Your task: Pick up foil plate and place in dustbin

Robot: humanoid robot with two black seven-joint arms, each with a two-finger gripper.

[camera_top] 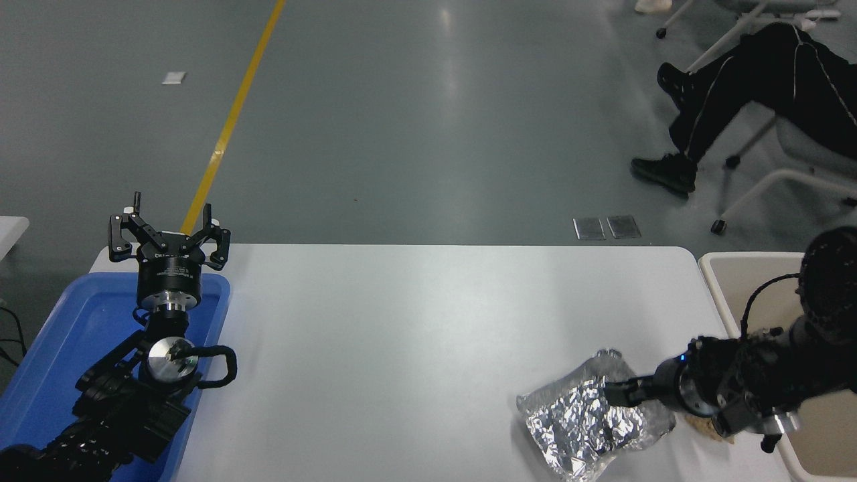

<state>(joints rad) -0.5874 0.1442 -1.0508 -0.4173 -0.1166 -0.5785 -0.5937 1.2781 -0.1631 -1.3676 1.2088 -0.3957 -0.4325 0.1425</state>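
Nearest the camera, at the table's front right, the foil plate (589, 422) lies on the white table (415, 321), its wrinkled base facing up and its far right rim bent upward. The right gripper (619, 393) enters from the right edge, held low and pointing left, with its tip over the plate's right half. Whether the fingers are parted or closed on the foil cannot be determined from this view, since only a dark tip shows against the foil. A tan paper wad (706, 427) sits just beside the plate's right edge, mostly hidden under the right arm's wrist.

At the lower left, the left gripper (169, 234) is parked above the blue tray (60, 335), pointing away from the camera with its fingers spread wide and holding nothing.

Along the table's right edge stands the cream dustbin (720, 281), partly covered by the right arm.

Beyond the table lies a grey floor with a yellow line (231, 120). A seated person's legs (730, 100) show at the upper right.
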